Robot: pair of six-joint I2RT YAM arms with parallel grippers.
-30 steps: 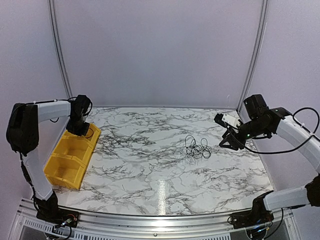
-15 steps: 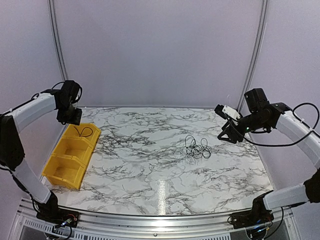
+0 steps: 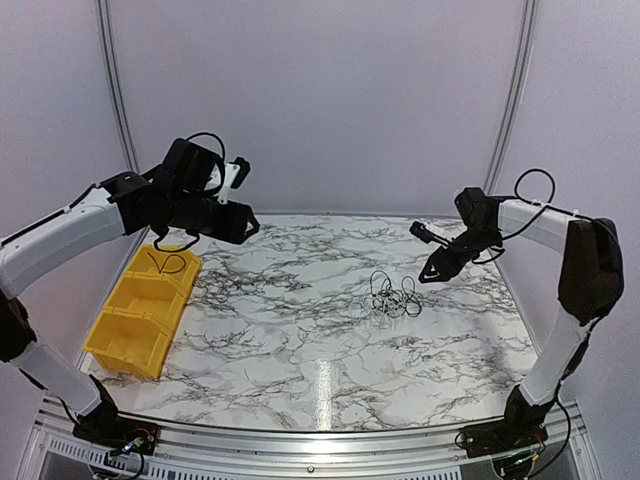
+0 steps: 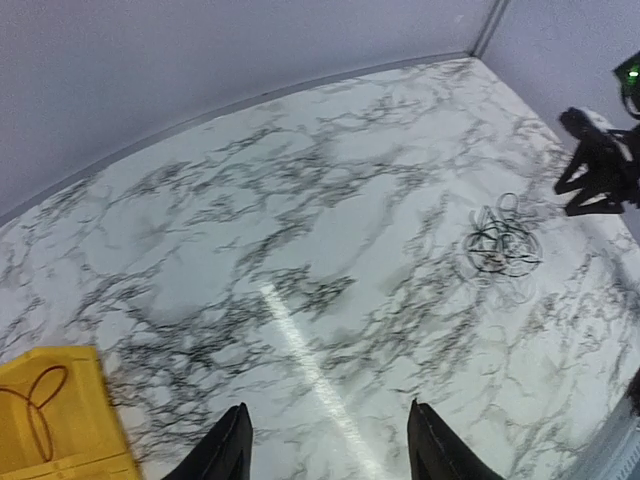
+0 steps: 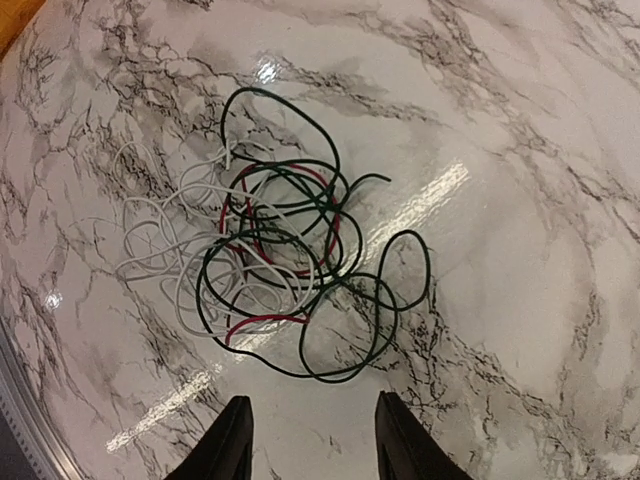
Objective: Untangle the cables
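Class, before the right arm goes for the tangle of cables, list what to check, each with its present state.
1. The tangle of cables lies free on the marble table, nothing on it: ok.
2. The right gripper is open, empty and facing the tangle: ok.
3. The left gripper is open, empty and far from the tangle: ok.
4. One separated cable lies inside the yellow bin: ok.
5. A strand end is free to pull first: cannot tell.
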